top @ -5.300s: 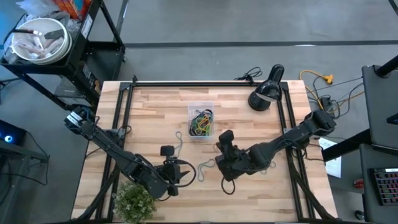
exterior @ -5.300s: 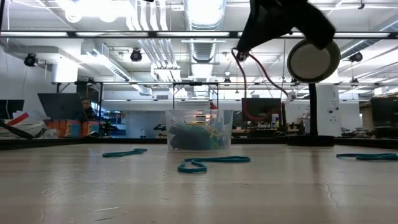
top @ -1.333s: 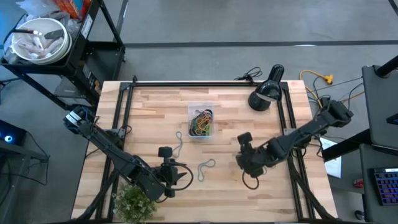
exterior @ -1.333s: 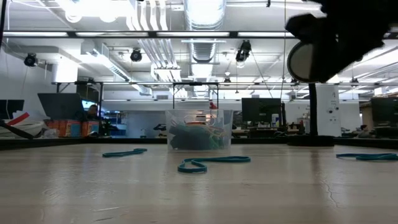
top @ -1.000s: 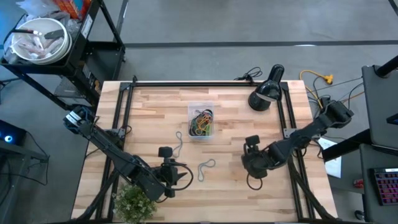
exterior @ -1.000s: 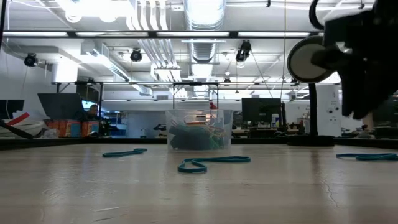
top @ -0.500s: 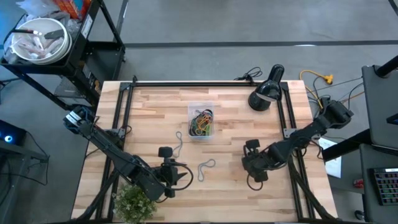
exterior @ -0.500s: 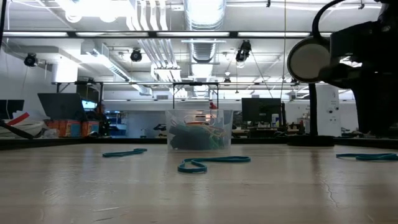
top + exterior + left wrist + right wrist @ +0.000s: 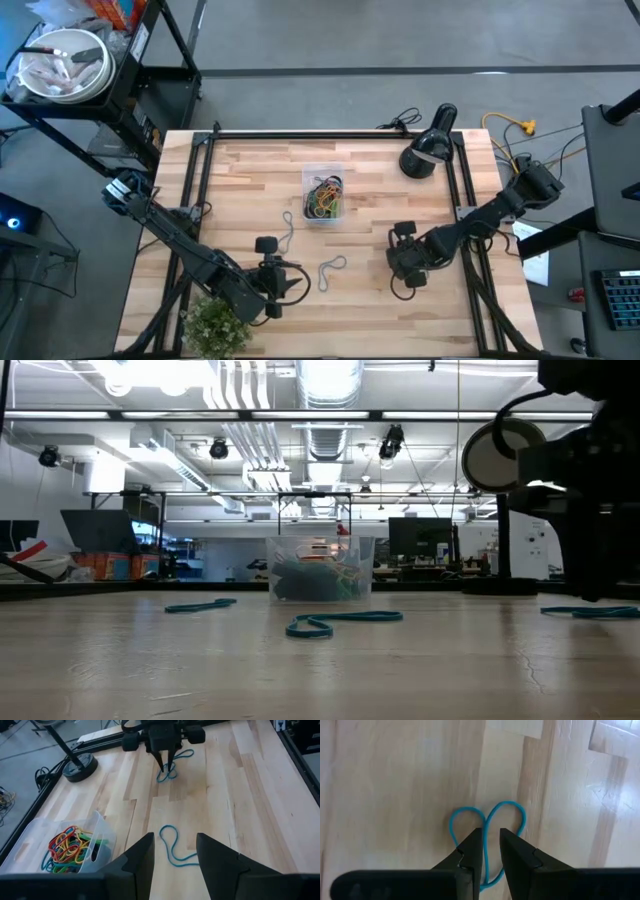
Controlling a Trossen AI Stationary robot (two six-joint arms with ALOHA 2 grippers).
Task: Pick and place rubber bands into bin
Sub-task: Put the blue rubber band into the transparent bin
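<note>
The clear bin (image 9: pixel 323 193) holds several coloured rubber bands (image 9: pixel 67 845) at the table's far middle. A teal rubber band (image 9: pixel 487 820) lies flat in a heart-like loop on the wood. My right gripper (image 9: pixel 489 834) points down over it, open by a narrow gap, one finger on each side of its middle strand (image 9: pixel 486 855). Another teal band (image 9: pixel 172 847) lies on the table in front of my left gripper (image 9: pixel 175 852), which hangs open above the near left part of the table (image 9: pixel 275 280). A third band (image 9: pixel 287 228) lies near the bin.
A black desk lamp (image 9: pixel 430 145) stands at the far right corner, its cables trailing off the table. A small potted plant (image 9: pixel 215 325) sits at the near left edge. Bare wood lies between the bin and both grippers.
My right gripper has come down toward the table over the teal band, turning well round as it sank. The bands and the bin lie as before.
</note>
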